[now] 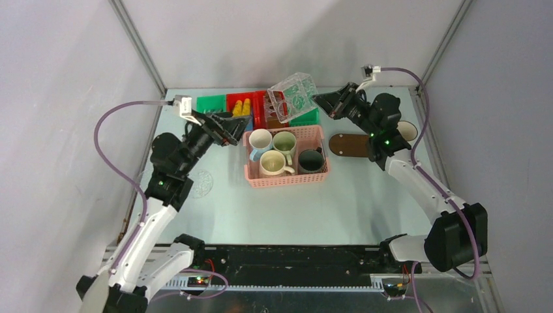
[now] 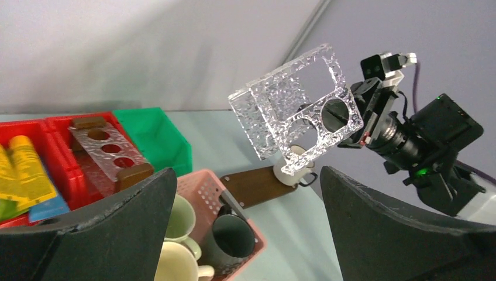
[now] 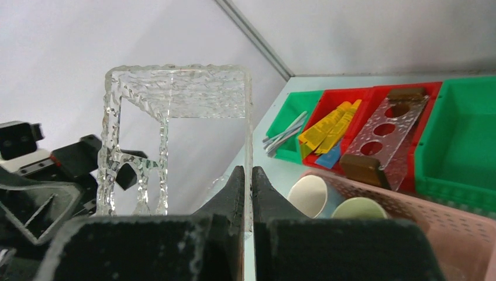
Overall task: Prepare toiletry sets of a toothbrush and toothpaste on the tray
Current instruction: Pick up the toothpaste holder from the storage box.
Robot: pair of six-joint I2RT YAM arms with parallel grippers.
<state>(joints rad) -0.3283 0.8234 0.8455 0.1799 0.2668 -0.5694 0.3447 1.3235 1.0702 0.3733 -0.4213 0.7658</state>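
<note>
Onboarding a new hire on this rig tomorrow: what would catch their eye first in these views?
The clear textured holder, pinched in the right arm's fingers and tilted in mid-air over the back bins. Then the pink basket mid-table holding four mugs, with the dark tray just right of it. The left arm's fingers gape open, holding nothing.

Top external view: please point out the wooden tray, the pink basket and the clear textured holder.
wooden tray (image 1: 347,145), top external view, middle of its bare surface.
pink basket (image 1: 287,179), top external view, its near wall.
clear textured holder (image 1: 293,98), top external view, its upper face.
</note>
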